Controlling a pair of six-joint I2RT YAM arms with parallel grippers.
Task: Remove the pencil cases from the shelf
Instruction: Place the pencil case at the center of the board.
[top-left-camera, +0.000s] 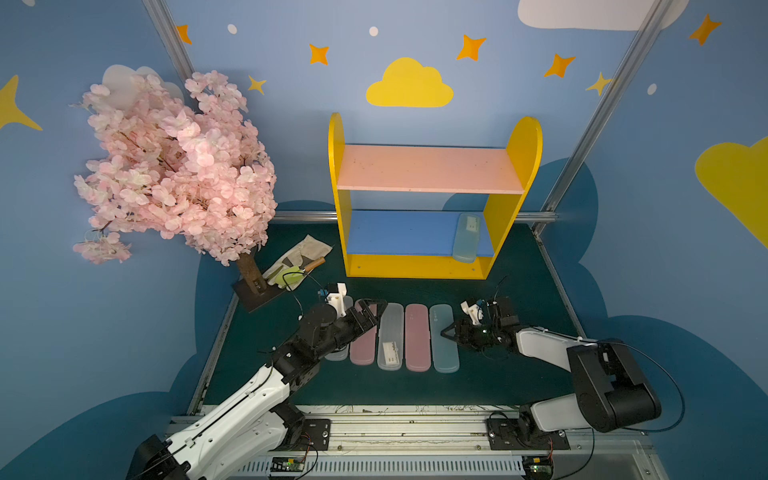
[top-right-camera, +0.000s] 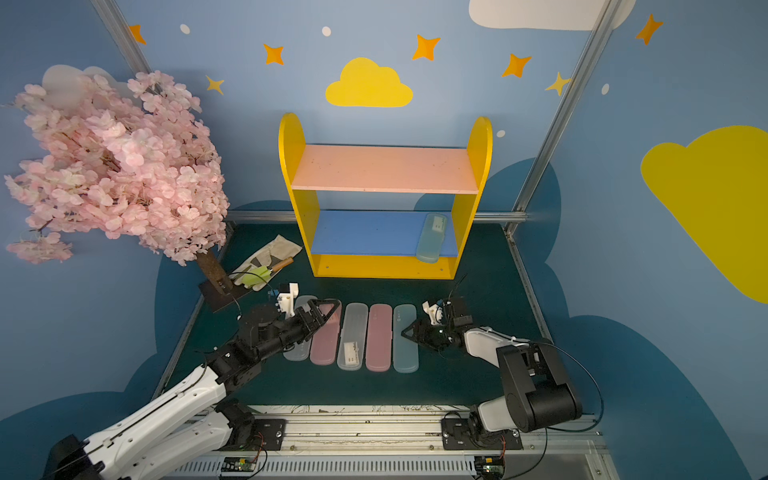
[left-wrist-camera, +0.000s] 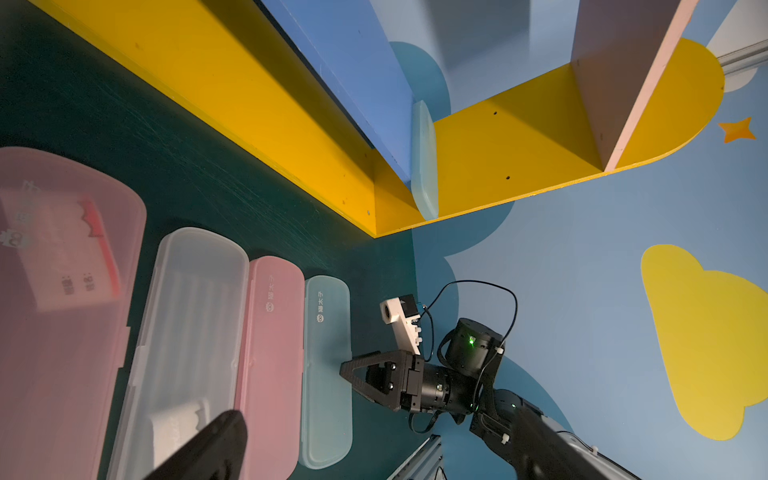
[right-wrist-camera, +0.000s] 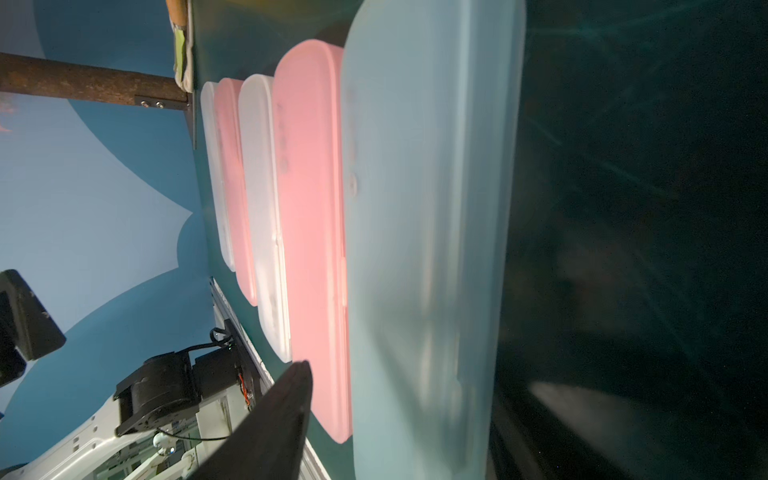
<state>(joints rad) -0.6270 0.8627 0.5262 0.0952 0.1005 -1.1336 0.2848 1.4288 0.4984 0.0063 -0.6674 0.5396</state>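
The pencil cases (top-left-camera: 390, 332) were slim frosted boxes with rounded ends, clear, pink or pale teal; five lay side by side on the tabletop (top-left-camera: 519, 291) before the shelf (top-left-camera: 415, 266), a sixth case (top-left-camera: 466, 239) on its blue lower board (top-left-camera: 407, 232) beside the right side panel (top-left-camera: 511, 199). The left jaws hung open above a pink case (top-left-camera: 363, 349) in that row, and the right jaws stood parted just beside the row's teal case (top-left-camera: 445, 353).

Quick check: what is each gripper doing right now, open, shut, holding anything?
Left gripper: open, empty, above a pink pencil case.
Right gripper: open, jaws either side of the teal pencil case, which lies on the table.
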